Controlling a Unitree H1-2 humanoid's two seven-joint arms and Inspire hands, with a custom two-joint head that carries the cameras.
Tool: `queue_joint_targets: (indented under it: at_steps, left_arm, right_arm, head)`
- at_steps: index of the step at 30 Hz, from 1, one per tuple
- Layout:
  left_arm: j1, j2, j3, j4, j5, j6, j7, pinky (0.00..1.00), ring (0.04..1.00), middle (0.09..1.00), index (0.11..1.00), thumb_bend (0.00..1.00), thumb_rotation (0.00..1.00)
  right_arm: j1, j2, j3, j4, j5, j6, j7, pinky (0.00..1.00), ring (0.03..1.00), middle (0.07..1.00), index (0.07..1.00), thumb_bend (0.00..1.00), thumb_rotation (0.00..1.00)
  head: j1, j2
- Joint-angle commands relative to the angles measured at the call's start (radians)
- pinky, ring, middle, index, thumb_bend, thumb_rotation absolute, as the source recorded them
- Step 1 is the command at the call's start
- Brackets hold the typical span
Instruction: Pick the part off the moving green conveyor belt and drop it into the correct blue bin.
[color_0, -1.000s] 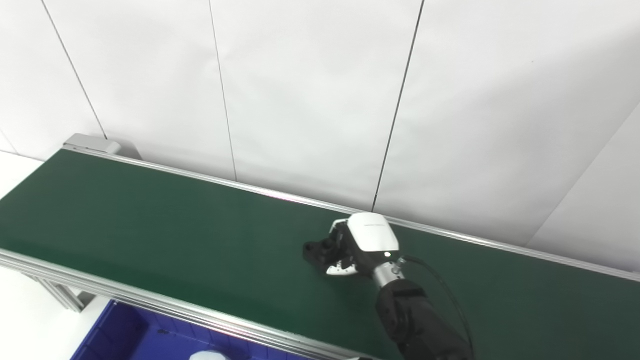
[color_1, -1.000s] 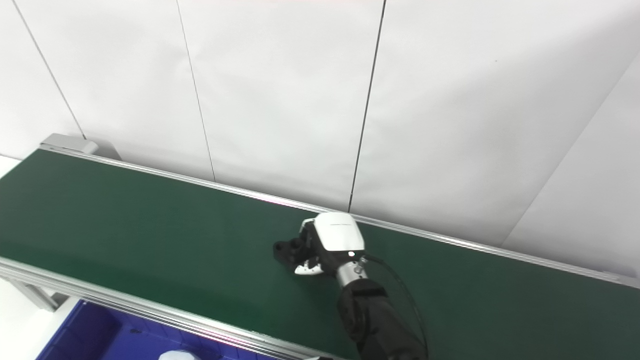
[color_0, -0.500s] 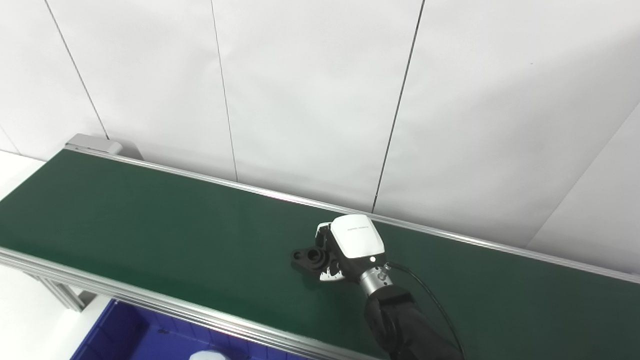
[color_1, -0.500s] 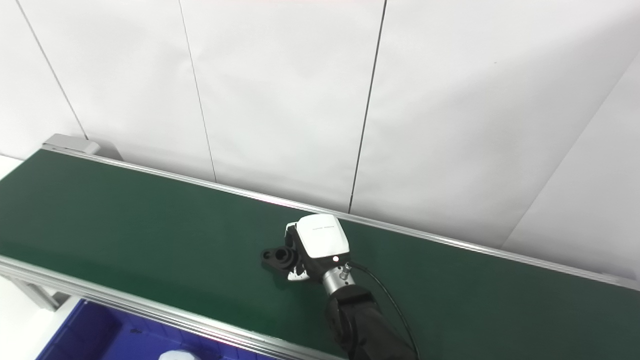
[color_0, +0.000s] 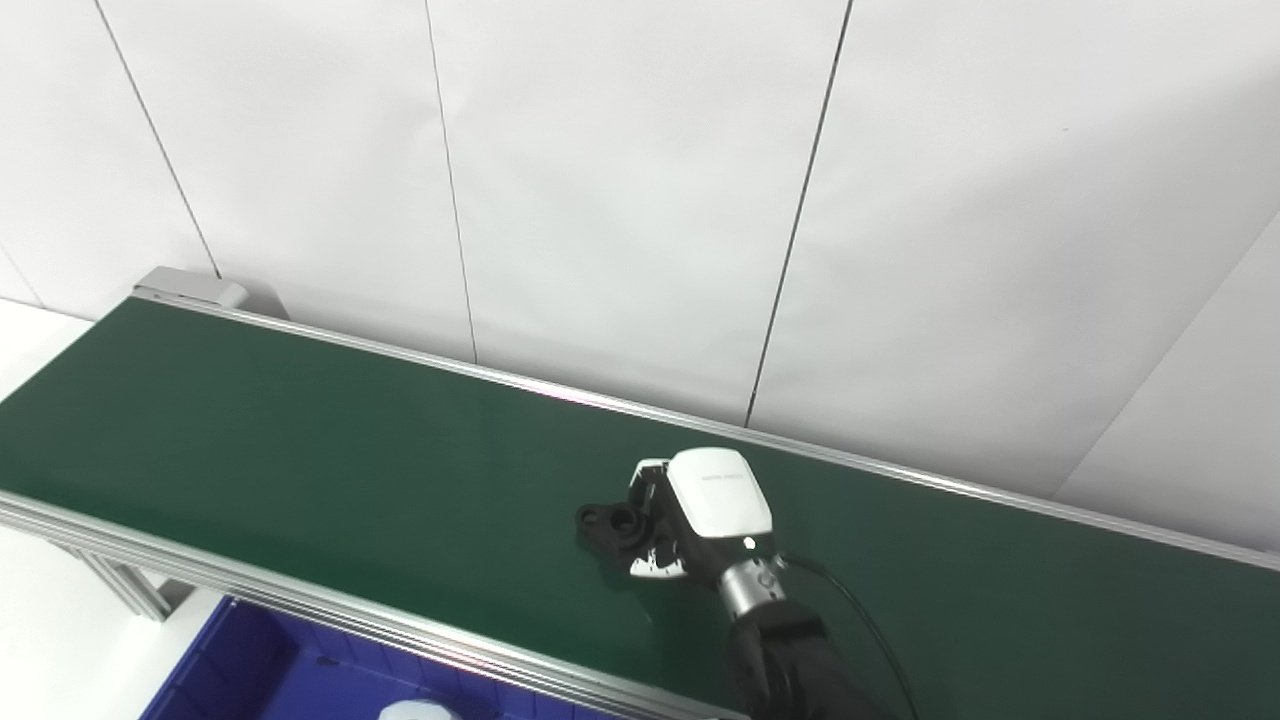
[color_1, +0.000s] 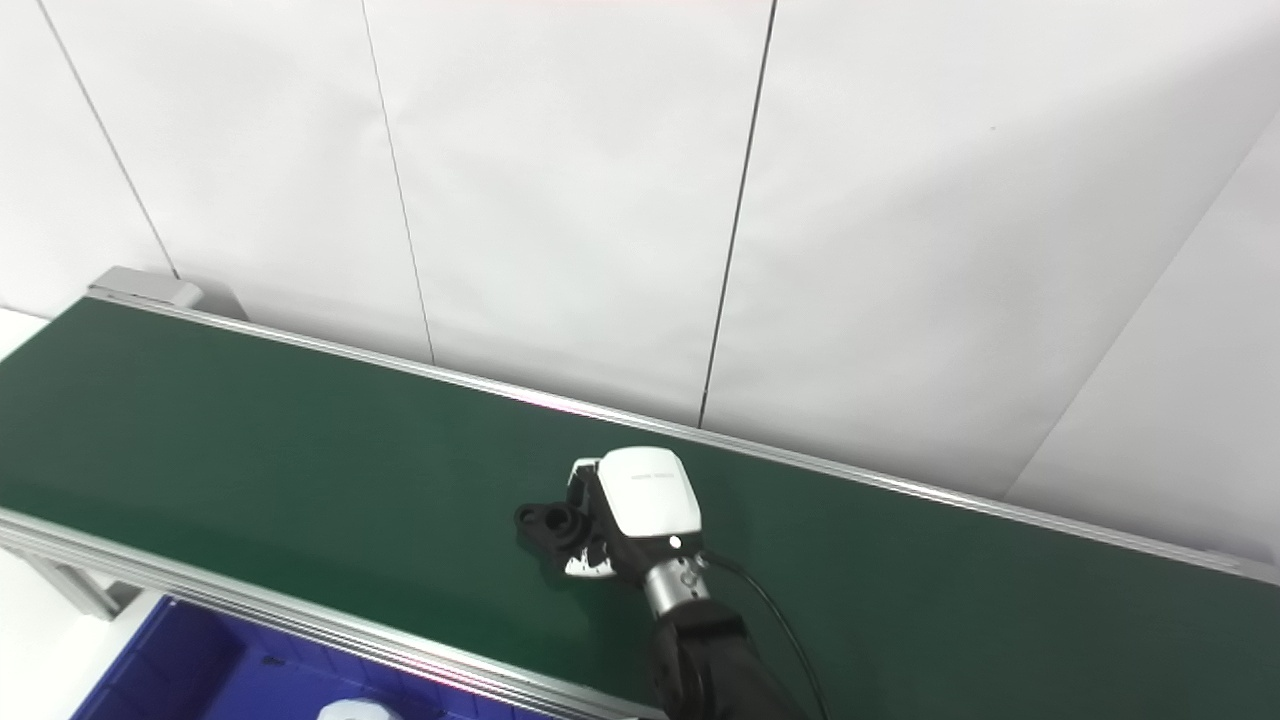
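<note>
Fingers of the white-shelled right hand are closing around the black flanged part, holding it over the dark green conveyor belt, about midway between its front and back edges.

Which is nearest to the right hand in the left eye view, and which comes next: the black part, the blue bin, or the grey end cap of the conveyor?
1. Black part: at the fingers of the right hand, on its left.
2. Blue bin: below the belt, lower left.
3. Grey end cap: far upper left corner of the conveyor.
</note>
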Motion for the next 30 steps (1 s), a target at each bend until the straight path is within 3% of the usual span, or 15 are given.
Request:
queue_joint_targets:
  at_steps: [1, 8, 13, 17, 24, 30]
  left_arm:
    - [0.004, 0.002, -0.002, -0.036, -0.025, -0.01, -0.006, 0.76, 0.877, 0.888, 0.844, 0.88, 0.47]
    - [0.011, 0.041, 0.003, -0.1, -0.085, 0.047, -0.05, 0.84, 0.916, 0.918, 0.874, 0.84, 0.45]
    - [0.014, 0.071, 0.008, -0.142, -0.092, 0.057, -0.06, 0.89, 0.936, 0.933, 0.892, 0.81, 0.5]
    - [0.023, 0.089, 0.018, -0.171, -0.103, 0.058, -0.064, 0.94, 0.958, 0.95, 0.908, 0.78, 0.56]
    - [0.035, 0.113, 0.031, -0.218, -0.121, 0.074, -0.071, 0.98, 0.978, 0.968, 0.943, 0.77, 0.67]
    - [0.047, 0.117, 0.063, -0.247, -0.173, 0.072, -0.072, 1.0, 0.983, 0.955, 0.934, 0.8, 0.67]
  right_arm:
    - [0.042, -0.032, 0.003, -0.052, 0.002, -0.008, 0.059, 0.14, 0.19, 0.469, 0.486, 0.53, 0.0]
    - [0.112, -0.103, -0.065, -0.34, 0.001, 0.039, 0.158, 0.13, 0.185, 0.469, 0.486, 0.52, 0.0]
    - [0.149, -0.138, -0.121, -0.498, -0.014, 0.058, 0.22, 0.13, 0.182, 0.469, 0.485, 0.53, 0.0]
    - [0.19, -0.166, -0.167, -0.644, -0.032, 0.096, 0.304, 0.15, 0.21, 0.47, 0.486, 0.52, 0.0]
    - [0.306, -0.223, -0.243, -0.888, -0.06, 0.123, 0.428, 0.16, 0.219, 0.471, 0.486, 0.52, 0.0]
    - [0.41, -0.247, -0.3, -1.06, -0.113, 0.143, 0.533, 0.16, 0.225, 0.471, 0.484, 0.52, 0.0]
  head:
    - [-0.015, 0.011]
    - [-0.116, 0.078]
    - [-0.183, 0.114]
    - [-0.255, 0.165]
    - [-0.343, 0.222]
    - [-0.446, 0.259]
